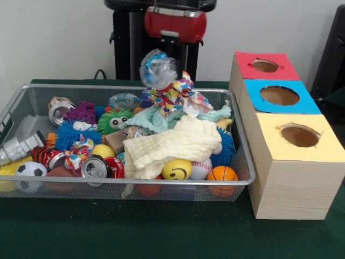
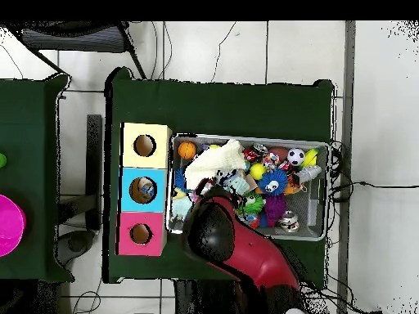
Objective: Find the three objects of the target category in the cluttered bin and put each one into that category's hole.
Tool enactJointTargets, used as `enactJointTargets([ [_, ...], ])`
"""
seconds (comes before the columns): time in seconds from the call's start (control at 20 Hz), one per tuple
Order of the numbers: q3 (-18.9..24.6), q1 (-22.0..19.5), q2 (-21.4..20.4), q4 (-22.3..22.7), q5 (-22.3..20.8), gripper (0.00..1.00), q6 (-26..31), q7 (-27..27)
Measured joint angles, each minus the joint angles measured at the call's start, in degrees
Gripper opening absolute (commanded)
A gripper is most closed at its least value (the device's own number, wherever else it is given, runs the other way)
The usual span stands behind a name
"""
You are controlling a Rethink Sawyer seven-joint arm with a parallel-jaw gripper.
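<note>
Though set against the dark pedestal, bottle [image 1: 158, 69]: crumpled clear plastic, raised above the far rim of the bin, touching the patterned cloth [image 1: 180, 96] just below.
Hand: partly made out between arm [image 1: 175, 24] and bottle; cannot tell whether wide or narrow, but holding the bottle.
Bin [image 1: 64, 182]: wire mesh, heaped with balls, cans, fuzzy toys, a cream cloth [image 1: 172, 145].
Holes: red [image 1: 264, 65], blue [image 1: 279, 95], yellow [image 1: 299, 135], boxed in a row just beside the bin.
Worktop [image 1: 161, 232]: green.

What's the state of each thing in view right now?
crumpled plastic bottle: lifted above the bin
gripper: partly hidden, how far open unclear, holding the bottle
wire bin: full of clutter
cream cloth: draped over the pile
soda can: on its side
red hole, blue hole, yellow hole: open
</note>
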Motion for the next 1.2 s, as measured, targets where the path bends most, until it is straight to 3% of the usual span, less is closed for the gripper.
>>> enactJointTargets([
  [0.55, -8.3, 15.7, -1.2, -0.1, 8.2, 0.0, 3.5, 5.0],
  [1.2, -14.3, 25.7, 2.7, -3.4, 13.4, 0.0, 4.8, 11.4],
])
